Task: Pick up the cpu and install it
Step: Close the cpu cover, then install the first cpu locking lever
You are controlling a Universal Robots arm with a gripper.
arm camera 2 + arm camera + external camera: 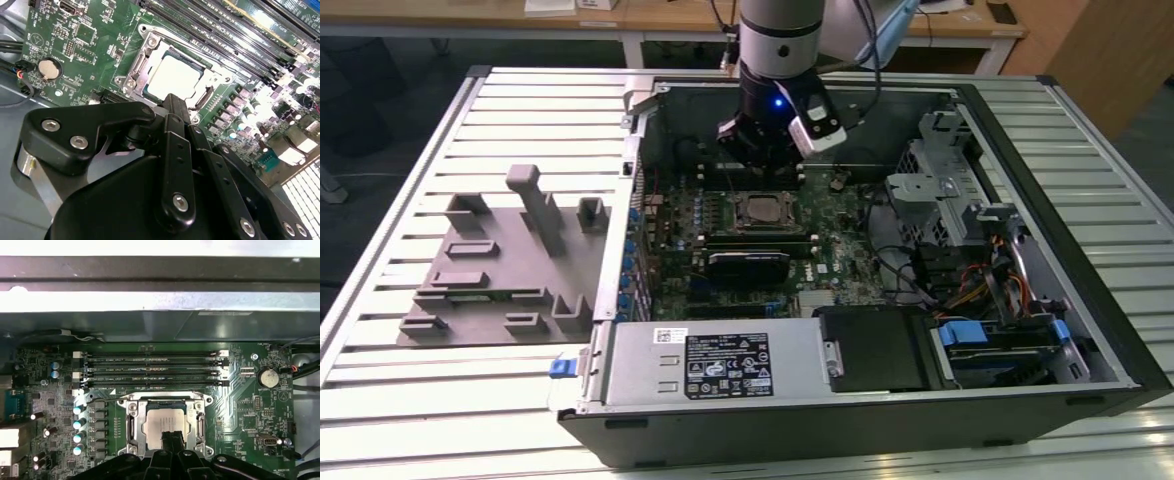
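The cpu is a silver square chip lying flat in the metal-framed socket of the green motherboard, inside the open computer case. It also shows in both wrist views. My gripper hangs just above the board at the socket's far side. Its black fingertips are pressed together over the chip's edge, with nothing between them. The gripper is shut and holds nothing.
Grey plastic holder blocks stand on the slatted table at the exterior view's left. Inside the case are memory slots, a coin battery, a black heatsink, a power supply and drive cages with cables.
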